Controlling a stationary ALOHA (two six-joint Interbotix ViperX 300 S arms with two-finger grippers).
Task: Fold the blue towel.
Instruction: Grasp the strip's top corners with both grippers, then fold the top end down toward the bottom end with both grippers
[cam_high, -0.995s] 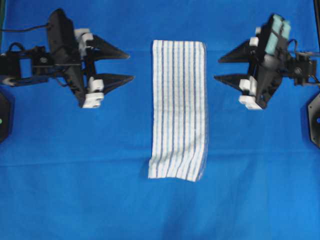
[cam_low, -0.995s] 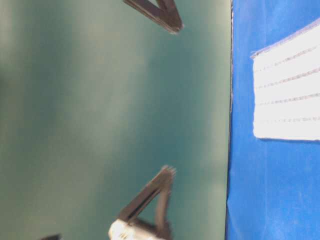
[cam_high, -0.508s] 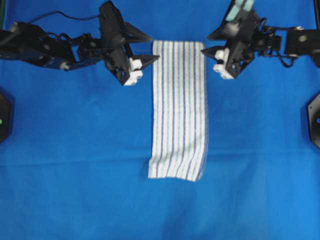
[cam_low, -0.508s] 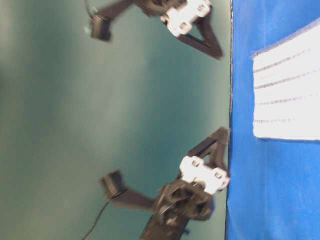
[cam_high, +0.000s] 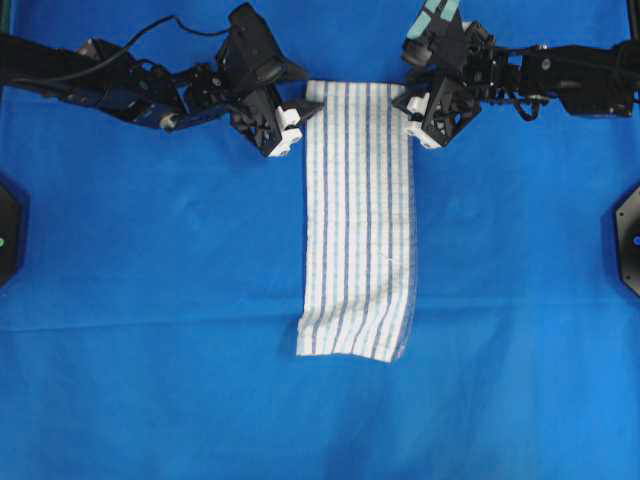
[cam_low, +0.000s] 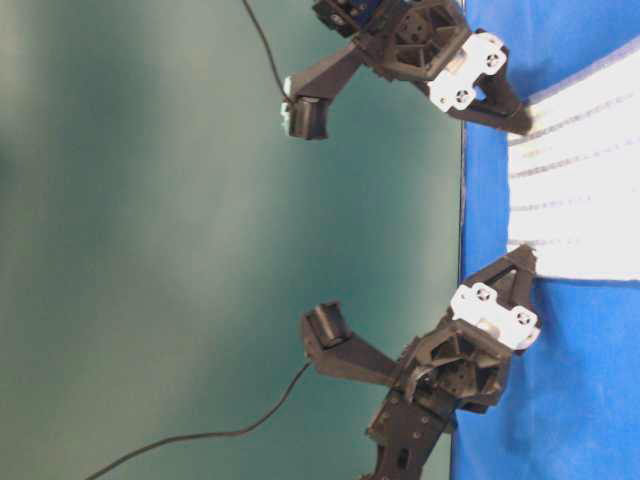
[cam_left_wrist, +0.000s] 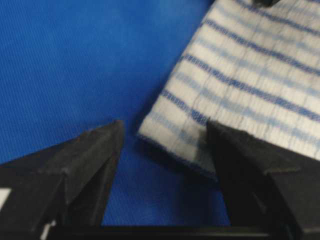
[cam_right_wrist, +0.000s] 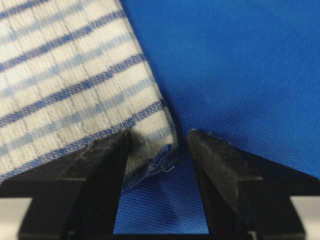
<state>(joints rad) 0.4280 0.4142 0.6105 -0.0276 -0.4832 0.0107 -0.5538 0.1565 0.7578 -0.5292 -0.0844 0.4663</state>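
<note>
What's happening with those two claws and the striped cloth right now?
Left gripper open, straddling a far corner of the white blue-striped woven towel. Right gripper open at the other. Towel flat, unfolded. Nothing in the way.

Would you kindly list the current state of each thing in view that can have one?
blue-striped towel: flat, unfolded, lengthwise on the table cloth.
left claw: open, straddling a far towel corner.
right claw: open, straddling the other far corner, slightly ruffled.
table cloth: spread flat.
</note>
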